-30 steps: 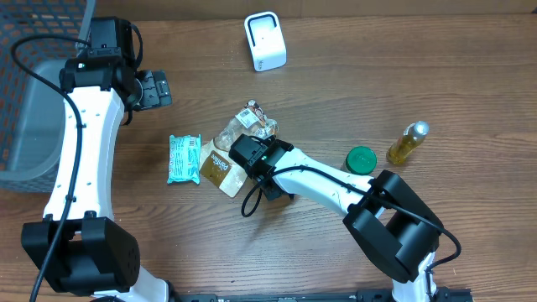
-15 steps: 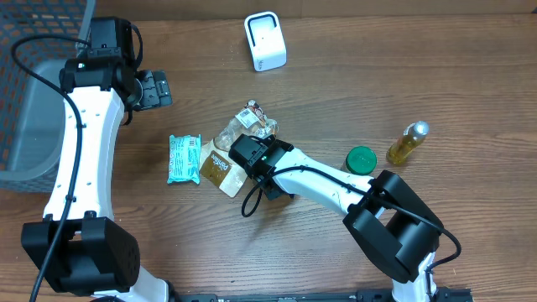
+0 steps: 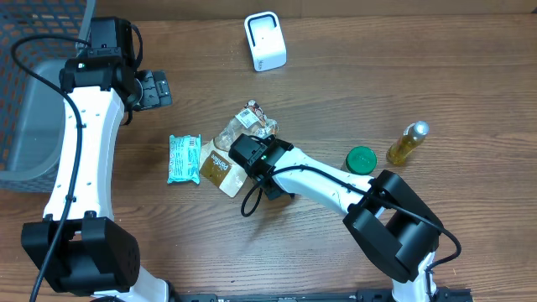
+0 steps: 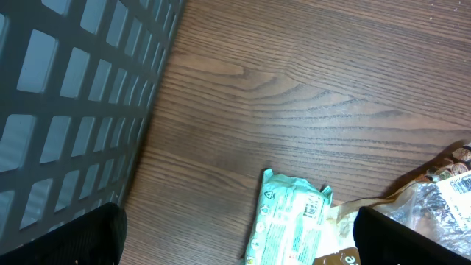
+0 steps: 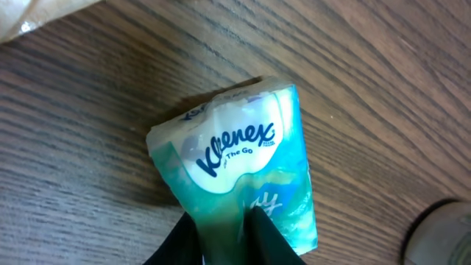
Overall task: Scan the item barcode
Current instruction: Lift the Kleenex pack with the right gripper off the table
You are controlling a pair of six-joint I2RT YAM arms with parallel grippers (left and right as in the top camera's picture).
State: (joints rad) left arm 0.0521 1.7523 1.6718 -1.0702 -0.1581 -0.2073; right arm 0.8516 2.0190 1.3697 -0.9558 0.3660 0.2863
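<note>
A teal Kleenex tissue pack (image 5: 235,154) lies on the wood table, and my right gripper (image 5: 224,239) is shut on a pinched fold at its near end. In the overhead view the right gripper (image 3: 250,156) sits over the heap of items in the middle and hides that pack. The white barcode scanner (image 3: 265,40) stands at the far edge of the table. My left gripper (image 3: 156,88) is open at the far left, next to the basket, with nothing between its fingers (image 4: 412,237).
A dark mesh basket (image 3: 33,101) fills the left edge. A teal wipes packet (image 3: 184,158), a brown pouch (image 3: 220,169) and a clear bag of snacks (image 3: 252,120) lie mid-table. A green lid (image 3: 361,159) and an oil bottle (image 3: 408,143) stand to the right.
</note>
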